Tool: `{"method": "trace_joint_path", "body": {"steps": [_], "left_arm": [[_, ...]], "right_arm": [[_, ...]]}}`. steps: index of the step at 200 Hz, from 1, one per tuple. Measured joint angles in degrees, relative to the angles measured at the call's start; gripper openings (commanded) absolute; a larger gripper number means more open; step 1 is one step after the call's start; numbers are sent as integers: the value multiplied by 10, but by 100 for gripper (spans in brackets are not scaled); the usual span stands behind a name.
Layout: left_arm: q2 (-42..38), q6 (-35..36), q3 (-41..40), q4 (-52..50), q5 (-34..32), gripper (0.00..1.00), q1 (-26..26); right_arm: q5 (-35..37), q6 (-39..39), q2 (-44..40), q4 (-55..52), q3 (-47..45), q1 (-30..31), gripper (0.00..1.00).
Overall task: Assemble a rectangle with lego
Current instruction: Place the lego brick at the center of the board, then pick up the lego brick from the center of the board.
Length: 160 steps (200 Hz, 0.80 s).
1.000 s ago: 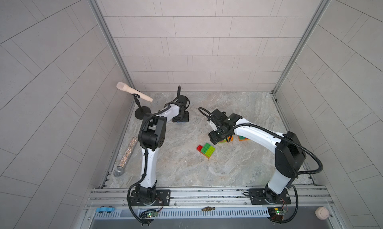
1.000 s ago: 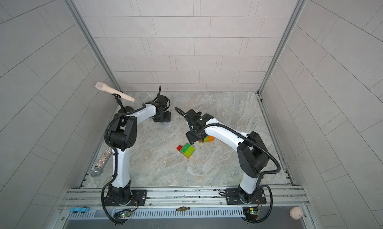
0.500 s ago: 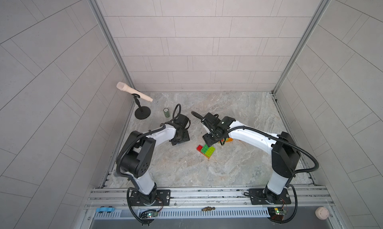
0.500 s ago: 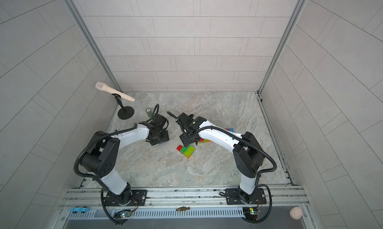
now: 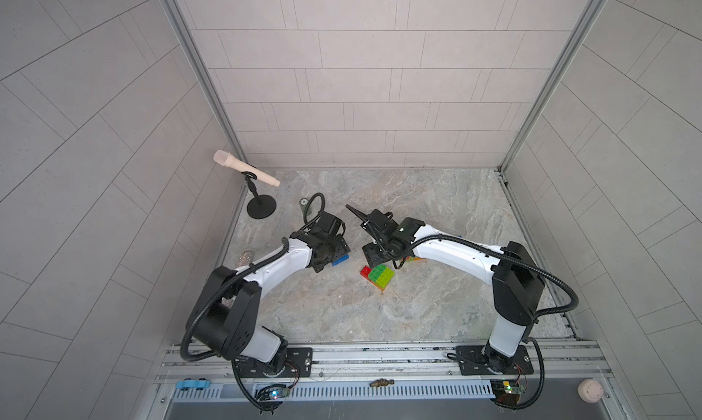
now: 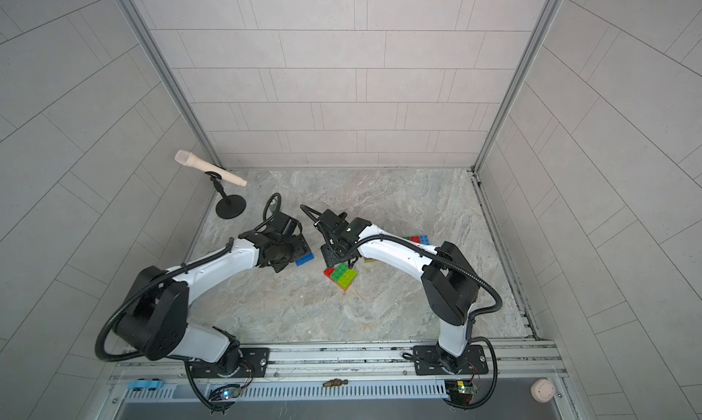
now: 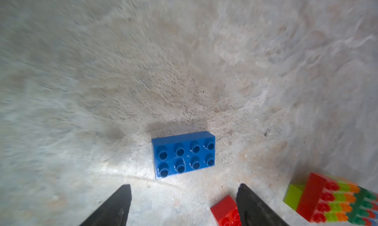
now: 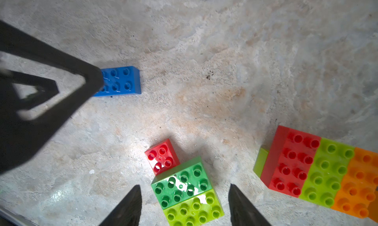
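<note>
No text, label, brand, number or sign could be read in any view. The studs of the blue eight-studded plastic brick (image 7: 184, 155), seen closest, were clear, but the small circuit board (image 5: 508, 389) below the front rail was too small to tell.

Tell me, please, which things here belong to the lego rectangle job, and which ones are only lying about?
Belong to the job:
blue brick
red, green and lime cluster
red, lime and orange block
further bricks

Only lying about:
microphone on its stand
small dark green cylinder
glittery object, partly hidden
brass piece
blue toy
pink ball
</note>
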Motion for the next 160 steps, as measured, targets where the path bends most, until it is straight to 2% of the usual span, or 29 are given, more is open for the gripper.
{"method": "trace_joint_path", "body": {"steps": [17,34,52,64,110,160], "left_arm": [[-58,29,3,-29,-27,86,42],[-110,68,-8,-41,-50,87,109],[-140,107,-26,-51,-72,88,182],[-149,127,-38,-57,-83,90,212],[-152,167,-73,-64,-90,91,229],[-152,187,-80,-59,-88,91,232]], "right_arm": [[3,11,22,-2,28,16,71],[9,14,65,-3,80,36,73],[20,13,118,-11,137,55,75],[28,10,155,-19,177,65,77],[51,-2,266,-68,300,76,80],[51,-17,336,-108,393,73,81]]}}
